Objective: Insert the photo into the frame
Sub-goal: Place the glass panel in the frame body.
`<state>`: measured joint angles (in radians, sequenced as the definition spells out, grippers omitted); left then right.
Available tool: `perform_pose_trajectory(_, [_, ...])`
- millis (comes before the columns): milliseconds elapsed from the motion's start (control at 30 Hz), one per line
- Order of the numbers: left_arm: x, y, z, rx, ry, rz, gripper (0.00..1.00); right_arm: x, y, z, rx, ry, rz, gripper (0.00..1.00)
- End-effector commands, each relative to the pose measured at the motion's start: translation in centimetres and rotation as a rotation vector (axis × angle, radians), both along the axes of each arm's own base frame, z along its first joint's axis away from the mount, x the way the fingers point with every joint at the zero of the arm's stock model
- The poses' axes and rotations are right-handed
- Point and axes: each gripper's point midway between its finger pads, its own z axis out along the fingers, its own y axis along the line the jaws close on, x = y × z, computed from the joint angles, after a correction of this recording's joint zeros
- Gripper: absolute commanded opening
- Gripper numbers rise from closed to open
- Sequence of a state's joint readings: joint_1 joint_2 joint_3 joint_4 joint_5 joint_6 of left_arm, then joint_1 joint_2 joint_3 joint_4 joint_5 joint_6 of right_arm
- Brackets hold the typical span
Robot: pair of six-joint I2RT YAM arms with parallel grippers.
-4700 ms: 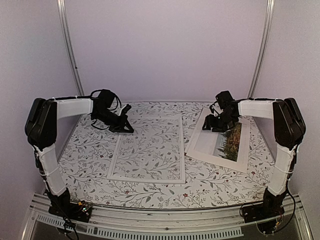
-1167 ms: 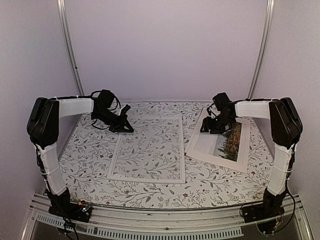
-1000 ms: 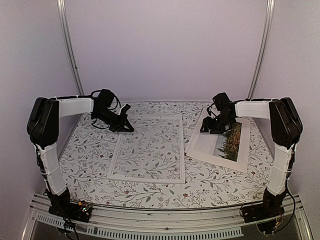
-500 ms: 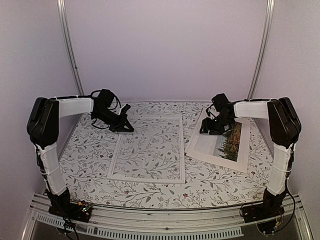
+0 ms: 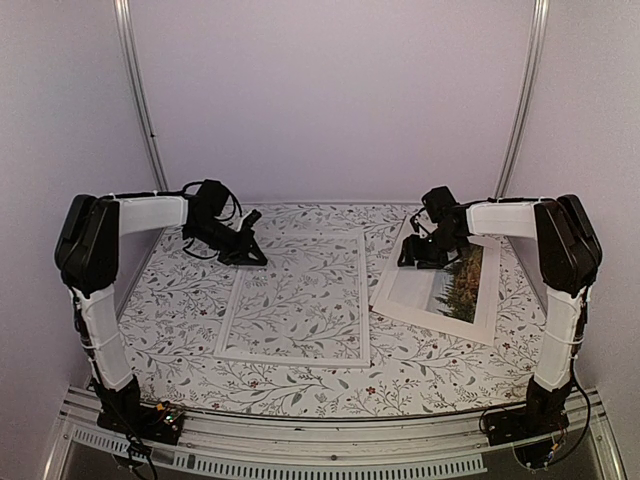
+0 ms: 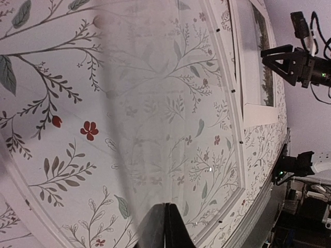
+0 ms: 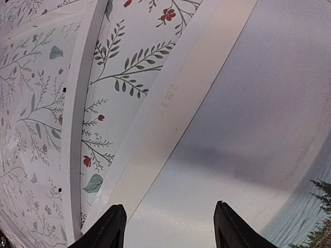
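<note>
The table (image 5: pixel 400 375) is covered with a white cloth printed with grey-green leafy sprigs and small red flowers. Plain pale lilac walls (image 5: pixel 330 100) close it in at the far edge and both sides. Two slim metal poles (image 5: pixel 138 110) rise from the far corners. A ribbed metal rail (image 5: pixel 320 428) runs along the near edge. The light is soft and even.

Photo (image 5: pixel 440 288) flat beside white frame (image 5: pixel 297 296)

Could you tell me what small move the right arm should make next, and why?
Probably lower the right gripper to the photo's edge nearest the frame and close: it hangs open over the white border, holding nothing, and the photo lies flat beside the frame, not inside it.
</note>
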<state>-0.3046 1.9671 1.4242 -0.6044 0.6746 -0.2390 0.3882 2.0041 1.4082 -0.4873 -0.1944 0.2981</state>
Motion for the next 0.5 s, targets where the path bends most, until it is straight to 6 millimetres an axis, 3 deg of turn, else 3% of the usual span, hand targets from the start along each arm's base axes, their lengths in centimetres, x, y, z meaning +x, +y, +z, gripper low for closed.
perform_pose_trajectory(0, [-0.34, -0.1, -0.96, 0.009, 0.032, -0.009, 0.08, 0.33, 0.71, 0.0, 0.005, -0.005, 0.016, 0.61])
perform_pose_trajectory(467, [-0.08, -0.41, -1.11, 0.051, 0.024, -0.013, 0.32, 0.2, 0.67, -0.2, 0.001, -0.002, 0.016, 0.61])
